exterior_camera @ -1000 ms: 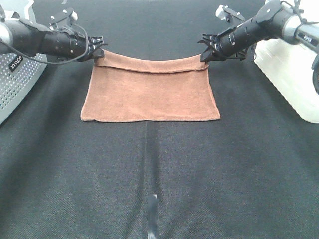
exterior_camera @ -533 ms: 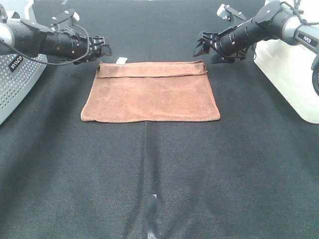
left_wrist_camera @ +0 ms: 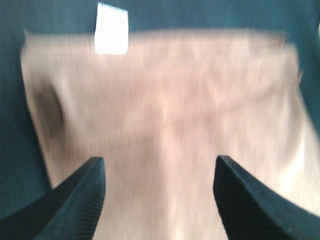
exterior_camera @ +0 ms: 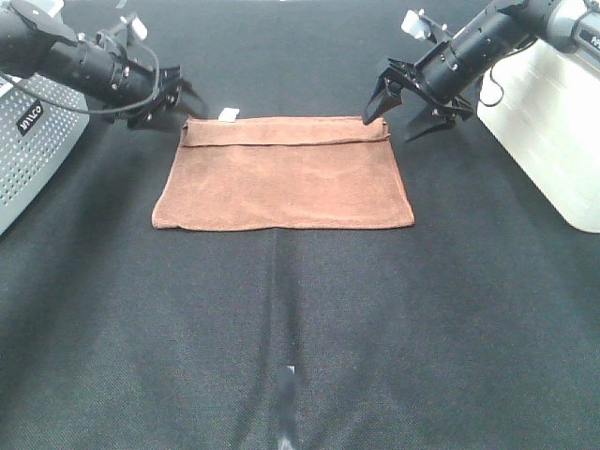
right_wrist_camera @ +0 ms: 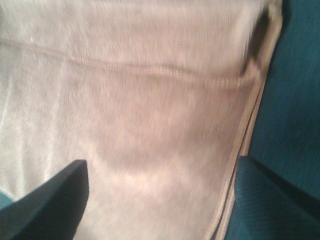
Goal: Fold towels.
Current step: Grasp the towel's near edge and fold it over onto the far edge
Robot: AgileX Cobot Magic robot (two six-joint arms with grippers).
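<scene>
Hovering both grippers, released and empty, by the folded brown towel (exterior_camera: 281, 178).
I see left gripper (exterior_camera: 185, 105) and right gripper (exterior_camera: 387, 128) spread wide at its far corners; white tag (exterior_camera: 228, 114) far-left.

Upper left: left arm (exterior_camera: 66, 58) black, tubular, with a thin black cable (exterior_camera: 98, 111) looped beneath. Upper right: right arm (exterior_camera: 487, 37) black, tubular, grey at its far end. The left gripper (exterior_camera: 187, 105) and right gripper (exterior_camera: 392, 127) are black. The fingers (left_wrist_camera: 75, 200) are dark, with finely ribbed faces.
</scene>
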